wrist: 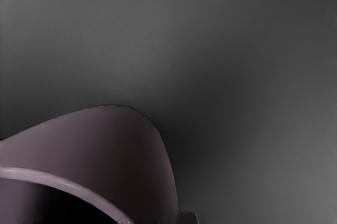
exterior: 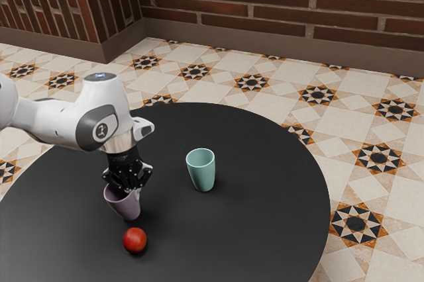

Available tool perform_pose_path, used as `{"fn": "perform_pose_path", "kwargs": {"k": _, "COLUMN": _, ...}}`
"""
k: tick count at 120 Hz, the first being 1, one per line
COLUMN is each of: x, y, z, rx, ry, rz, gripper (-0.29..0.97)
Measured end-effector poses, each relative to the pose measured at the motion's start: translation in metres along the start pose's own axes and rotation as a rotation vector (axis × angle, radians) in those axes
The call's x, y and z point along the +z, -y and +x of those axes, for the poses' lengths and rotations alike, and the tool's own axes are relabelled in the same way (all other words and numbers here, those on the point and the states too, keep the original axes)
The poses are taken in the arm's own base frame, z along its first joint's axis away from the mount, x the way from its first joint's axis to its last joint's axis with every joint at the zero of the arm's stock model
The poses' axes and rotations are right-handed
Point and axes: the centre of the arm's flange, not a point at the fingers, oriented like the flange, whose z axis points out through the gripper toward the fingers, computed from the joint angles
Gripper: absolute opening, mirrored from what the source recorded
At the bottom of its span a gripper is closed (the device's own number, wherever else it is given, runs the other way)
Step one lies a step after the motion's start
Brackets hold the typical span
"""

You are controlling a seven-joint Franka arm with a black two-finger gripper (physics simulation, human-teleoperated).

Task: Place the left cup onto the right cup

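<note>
A purple cup [exterior: 126,206] is on the exterior view's left part of the round black table [exterior: 265,229], leaning slightly. My gripper [exterior: 124,192] comes down from above and is shut on its rim, one finger inside and one outside. A teal cup [exterior: 201,169] stands upright to the right of it, about a cup's width away and a little farther back. In the wrist view the purple cup's rim and wall [wrist: 100,155] lie right under my hand, against the dark tabletop [wrist: 237,77].
A red apple [exterior: 135,239] lies on the table just in front of the purple cup, close to it. The table's edge curves round at the exterior view's right, with patterned floor tiles [exterior: 371,130] and brick walls beyond.
</note>
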Motion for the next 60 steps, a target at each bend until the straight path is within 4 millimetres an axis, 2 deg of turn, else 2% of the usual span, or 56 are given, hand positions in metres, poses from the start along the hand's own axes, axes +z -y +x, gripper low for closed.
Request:
{"fn": "perform_pose_path", "kwargs": {"k": 24, "x": -0.014, "y": -0.006, "z": 0.003, "rx": 0.011, "ry": -0.015, "rz": 0.002, "gripper": -0.11}}
{"fn": "perform_pose_path", "kwargs": {"k": 30, "x": -0.030, "y": -0.012, "z": 0.010, "rx": 0.021, "ry": -0.035, "rz": 0.001, "gripper": -0.10}}
{"fn": "perform_pose_path", "kwargs": {"k": 50, "x": -0.106, "y": -0.039, "z": 0.038, "rx": 0.052, "ry": -0.099, "rz": 0.002, "gripper": -0.10}}
{"fn": "perform_pose_path", "kwargs": {"k": 60, "x": -0.129, "y": -0.060, "z": 0.055, "rx": 0.058, "ry": -0.087, "rz": 0.005, "gripper": -0.10}}
